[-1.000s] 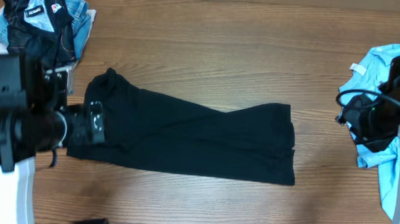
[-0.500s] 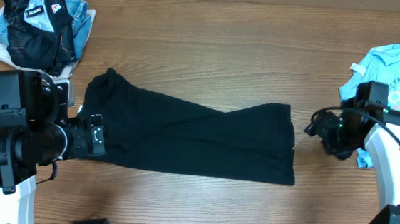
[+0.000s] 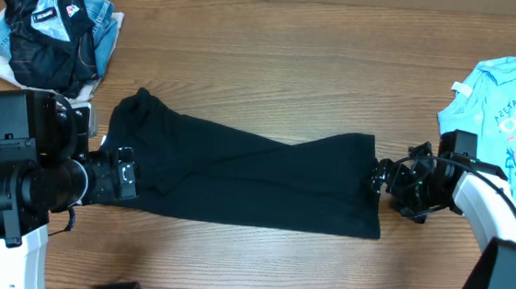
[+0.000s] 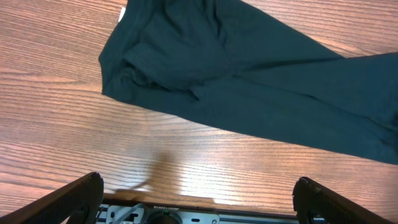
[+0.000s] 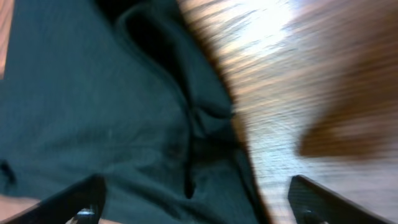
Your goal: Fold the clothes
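**Both pincers open at the ends of the black shirt**

I see the black T-shirt [image 3: 236, 184] lying as a long band across the table [image 3: 274, 63], with bare wood along both its long edges. My left gripper [image 3: 123, 173] hangs at the shirt's left end, jaws spread wide and empty. My right gripper [image 3: 382, 180] is at its right edge, jaws equally wide, holding nothing. A dark jacket [image 3: 50, 27] lies well beyond the shirt's left end, and a light blue T-shirt [image 3: 501, 99] lies beyond its right. Only the blurred right wrist view shows creased cloth under the jaws, while the left wrist view shows wood between jaws and shirt
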Motion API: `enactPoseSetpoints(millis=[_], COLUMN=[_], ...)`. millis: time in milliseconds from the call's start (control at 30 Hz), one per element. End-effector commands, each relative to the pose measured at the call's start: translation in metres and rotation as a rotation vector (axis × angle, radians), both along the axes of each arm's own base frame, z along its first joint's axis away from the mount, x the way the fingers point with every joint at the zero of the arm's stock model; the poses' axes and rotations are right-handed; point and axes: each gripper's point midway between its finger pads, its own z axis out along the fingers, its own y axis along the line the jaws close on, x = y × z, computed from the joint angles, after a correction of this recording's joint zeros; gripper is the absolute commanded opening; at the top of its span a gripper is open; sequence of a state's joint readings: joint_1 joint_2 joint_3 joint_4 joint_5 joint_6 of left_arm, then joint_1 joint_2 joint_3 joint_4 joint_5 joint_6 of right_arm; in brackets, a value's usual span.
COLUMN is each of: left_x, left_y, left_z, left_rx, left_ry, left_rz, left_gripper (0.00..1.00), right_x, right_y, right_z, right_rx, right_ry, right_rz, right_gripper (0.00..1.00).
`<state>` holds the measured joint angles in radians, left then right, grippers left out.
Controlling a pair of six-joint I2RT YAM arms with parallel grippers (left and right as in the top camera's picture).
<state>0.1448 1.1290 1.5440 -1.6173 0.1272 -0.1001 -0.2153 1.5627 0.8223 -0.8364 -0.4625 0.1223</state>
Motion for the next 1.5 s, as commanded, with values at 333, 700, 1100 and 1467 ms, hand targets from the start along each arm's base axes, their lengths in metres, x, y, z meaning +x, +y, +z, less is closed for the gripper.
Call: enactPoseSetpoints(millis=[333, 700, 1100, 1467], left_x=[0.0, 0.0, 0.0, 0.0], left_y=[0.0, 0.0, 0.0, 0.0], left_z=[-0.003, -0.003, -0.003, -0.003], left_rx=[0.001, 0.002, 0.002, 0.002], left_ry=[0.008, 0.008, 0.008, 0.008], left_rz=[-0.014, -0.014, -0.014, -0.014], left_gripper=[1.0, 1.0, 1.0, 1.0], right_x=[-0.01, -0.016, -0.011, 0.021], right_y=[0.016, 0.022, 0.022, -0.033], right_z=[-0.039, -0.044, -0.045, -0.02], right_rx=[0.121, 0.127, 0.112, -0.154], right_ry=[0.101, 0.136, 0.152, 0.209], right_rz=[0.068, 0.081, 0.03, -0.123], right_gripper=[0.93, 0.39, 0.04, 0.04])
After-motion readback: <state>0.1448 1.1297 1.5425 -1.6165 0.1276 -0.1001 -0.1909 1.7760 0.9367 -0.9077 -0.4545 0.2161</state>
